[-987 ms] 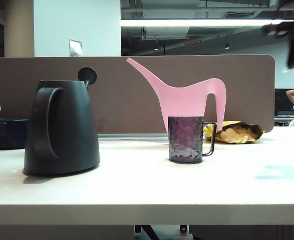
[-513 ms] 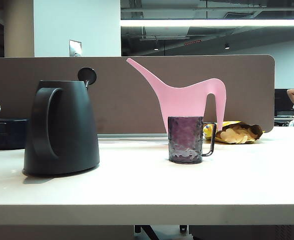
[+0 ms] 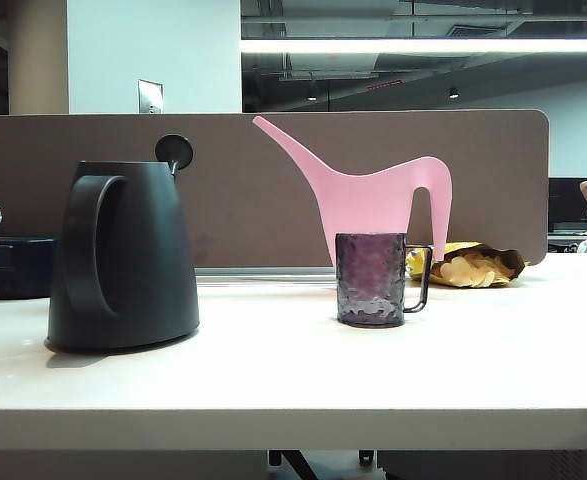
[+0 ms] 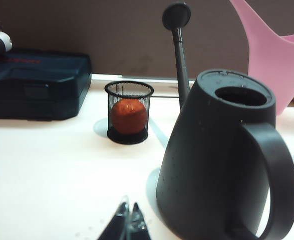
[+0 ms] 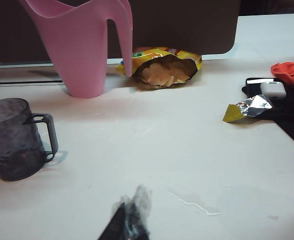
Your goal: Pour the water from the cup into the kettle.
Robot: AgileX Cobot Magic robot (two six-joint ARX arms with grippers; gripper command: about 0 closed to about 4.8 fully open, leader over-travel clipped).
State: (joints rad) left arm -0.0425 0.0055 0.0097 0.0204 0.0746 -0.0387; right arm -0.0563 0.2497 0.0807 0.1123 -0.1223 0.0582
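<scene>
Pink watering can point(image 3: 373, 195) behind cup point(image 3: 371, 279); both end effectors point(image 4: 128, 225) point(image 5: 130, 217) closed.

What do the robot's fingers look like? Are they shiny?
Only the tips show, each in its own wrist view. The left gripper has thin dark fingers with a clear, glassy-looking covering that catches the light. The right gripper has dark fingers too, wrapped in crinkly see-through film. No cables or markings show, and neither arm appears in the exterior view.
</scene>
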